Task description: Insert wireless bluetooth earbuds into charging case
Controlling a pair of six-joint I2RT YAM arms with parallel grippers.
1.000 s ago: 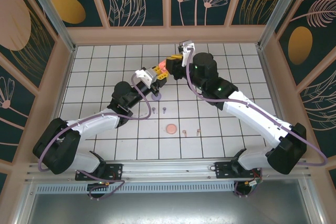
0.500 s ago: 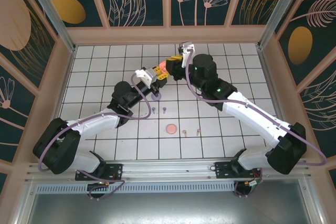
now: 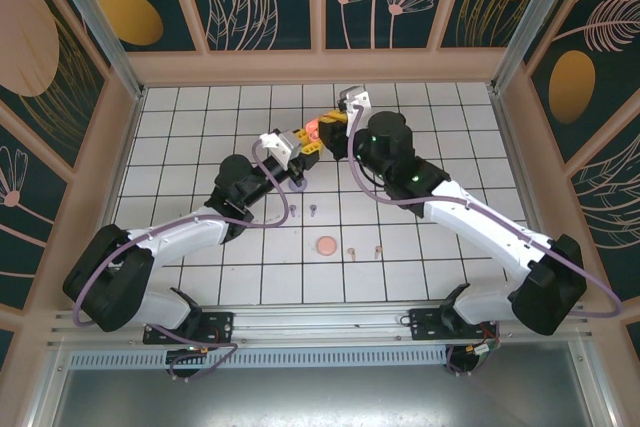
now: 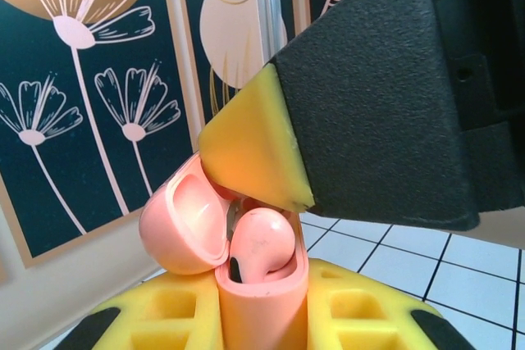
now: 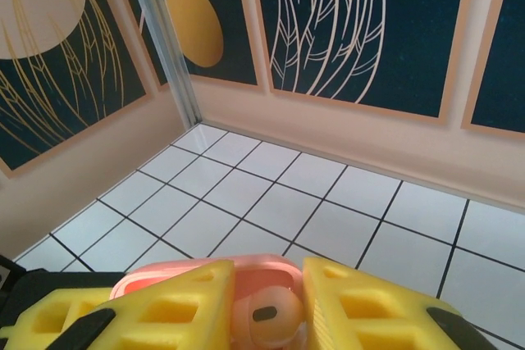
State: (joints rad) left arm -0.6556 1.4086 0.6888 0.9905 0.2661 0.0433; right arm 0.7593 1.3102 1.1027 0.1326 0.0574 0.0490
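Observation:
A salmon-pink charging case (image 4: pixel 261 305) stands upright with its lid (image 4: pixel 176 223) swung open to the left. My left gripper (image 4: pixel 262 321) is shut on it between yellow fingers (image 4: pixel 168 309). One pink earbud (image 4: pixel 261 242) sits in the case. My right gripper (image 5: pixel 264 305) reaches the case from the right, and its yellow fingertip (image 4: pixel 250 153) hangs just over the opening. It is shut on a pink earbud (image 5: pixel 264 315) at the case rim (image 5: pixel 246 264). From above, both grippers meet at the case (image 3: pixel 311 128) at mid-back. Loose earbuds lie on the tiles: two purple (image 3: pixel 293 210) and two pink (image 3: pixel 352 250).
A small round pink disc (image 3: pixel 326 244) lies on the tiles near the loose pink buds. A purple object (image 3: pixel 298 184) sits under the left arm's wrist. Tall walls (image 3: pixel 120 137) enclose the tiled floor on three sides.
The right arm has shifted slightly left, toward the case. The left arm and the case have held still.

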